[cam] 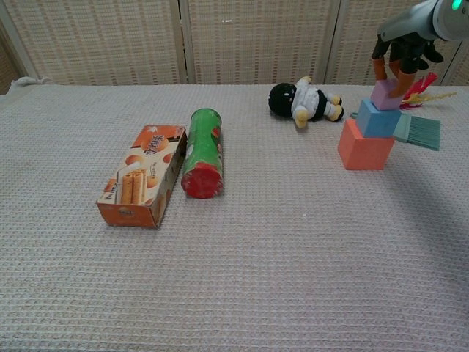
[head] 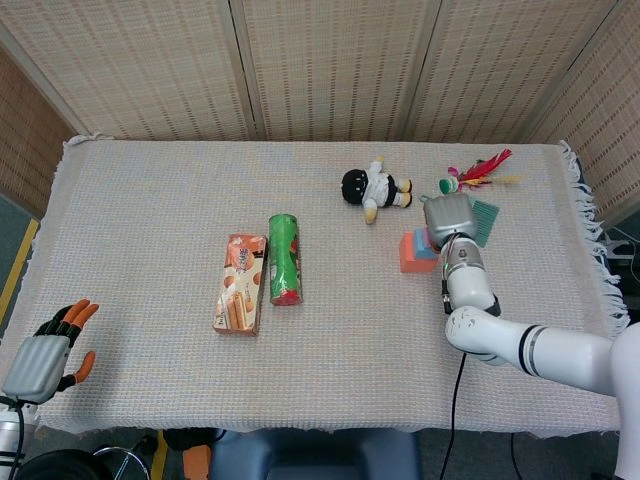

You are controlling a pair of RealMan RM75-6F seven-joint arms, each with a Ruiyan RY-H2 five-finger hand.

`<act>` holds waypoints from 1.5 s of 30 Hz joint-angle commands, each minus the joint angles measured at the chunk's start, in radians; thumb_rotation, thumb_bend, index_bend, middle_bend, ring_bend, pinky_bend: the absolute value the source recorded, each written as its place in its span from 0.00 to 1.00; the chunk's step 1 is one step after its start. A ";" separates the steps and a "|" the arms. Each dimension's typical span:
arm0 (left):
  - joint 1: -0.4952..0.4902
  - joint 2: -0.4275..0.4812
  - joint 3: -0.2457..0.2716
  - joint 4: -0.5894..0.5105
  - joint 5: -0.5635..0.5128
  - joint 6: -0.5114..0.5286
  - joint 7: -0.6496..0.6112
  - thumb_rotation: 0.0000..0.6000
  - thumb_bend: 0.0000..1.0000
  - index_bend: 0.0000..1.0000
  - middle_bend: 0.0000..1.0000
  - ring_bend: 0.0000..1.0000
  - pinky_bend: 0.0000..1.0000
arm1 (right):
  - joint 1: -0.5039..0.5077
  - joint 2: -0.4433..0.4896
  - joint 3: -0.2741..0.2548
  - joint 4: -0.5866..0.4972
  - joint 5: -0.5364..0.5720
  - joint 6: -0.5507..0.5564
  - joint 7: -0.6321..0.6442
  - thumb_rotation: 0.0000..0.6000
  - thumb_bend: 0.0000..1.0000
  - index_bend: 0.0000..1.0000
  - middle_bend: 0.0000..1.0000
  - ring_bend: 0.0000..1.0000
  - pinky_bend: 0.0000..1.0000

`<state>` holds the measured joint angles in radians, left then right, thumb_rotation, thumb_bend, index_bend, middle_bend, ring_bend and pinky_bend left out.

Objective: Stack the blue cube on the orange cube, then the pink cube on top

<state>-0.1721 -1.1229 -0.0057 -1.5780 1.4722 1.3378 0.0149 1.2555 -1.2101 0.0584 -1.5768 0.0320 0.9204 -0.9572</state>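
Observation:
In the chest view the orange cube (cam: 364,147) stands on the cloth at the right, with the blue cube (cam: 379,118) stacked on it. The pink cube (cam: 384,94) sits on top of the blue cube, and my right hand (cam: 399,56) grips it from above with its fingertips. In the head view the right hand (head: 449,216) covers the pink cube; only the orange cube (head: 412,254) and a sliver of the blue cube (head: 424,238) show. My left hand (head: 47,350) hangs open over the table's near left corner, holding nothing.
A biscuit box (cam: 142,174) and a green can (cam: 203,151) lie side by side left of centre. A small doll (cam: 302,100) lies behind the stack. A teal brush (cam: 418,130) and a feather toy (cam: 423,86) lie close to the stack's right.

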 commanded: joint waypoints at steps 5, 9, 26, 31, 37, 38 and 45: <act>0.000 0.003 0.001 0.000 0.002 0.000 -0.005 1.00 0.47 0.09 0.04 0.07 0.24 | 0.000 -0.009 0.003 0.001 0.002 0.009 -0.009 1.00 0.17 0.61 0.66 0.69 0.72; 0.001 0.004 0.002 -0.001 0.004 0.002 -0.007 1.00 0.47 0.09 0.04 0.07 0.24 | -0.001 -0.011 0.004 -0.001 0.002 0.019 -0.017 1.00 0.17 0.59 0.66 0.69 0.72; 0.001 0.002 0.005 -0.002 0.013 0.005 -0.002 1.00 0.47 0.09 0.04 0.07 0.24 | -0.011 -0.011 0.007 -0.016 0.002 0.051 -0.050 1.00 0.17 0.47 0.66 0.69 0.72; 0.001 0.003 0.005 -0.003 0.011 0.003 -0.001 1.00 0.47 0.09 0.04 0.07 0.24 | -0.018 -0.011 0.012 -0.014 -0.004 0.050 -0.050 1.00 0.17 0.45 0.66 0.69 0.72; 0.001 0.003 0.005 -0.004 0.011 0.004 -0.001 1.00 0.47 0.09 0.04 0.07 0.24 | -0.025 -0.013 0.016 -0.009 -0.013 0.045 -0.049 1.00 0.17 0.41 0.66 0.69 0.72; 0.001 0.003 0.004 -0.003 0.011 0.004 0.000 1.00 0.47 0.09 0.04 0.07 0.24 | -0.026 -0.013 0.017 -0.009 -0.015 0.045 -0.049 1.00 0.17 0.41 0.66 0.69 0.72; 0.001 0.003 0.005 -0.003 0.011 0.004 -0.001 1.00 0.47 0.09 0.04 0.07 0.24 | -0.035 -0.009 0.023 -0.011 -0.031 0.044 -0.040 1.00 0.17 0.39 0.66 0.69 0.72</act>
<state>-0.1715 -1.1199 -0.0009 -1.5813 1.4833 1.3414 0.0135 1.2206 -1.2197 0.0814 -1.5875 0.0010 0.9641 -0.9977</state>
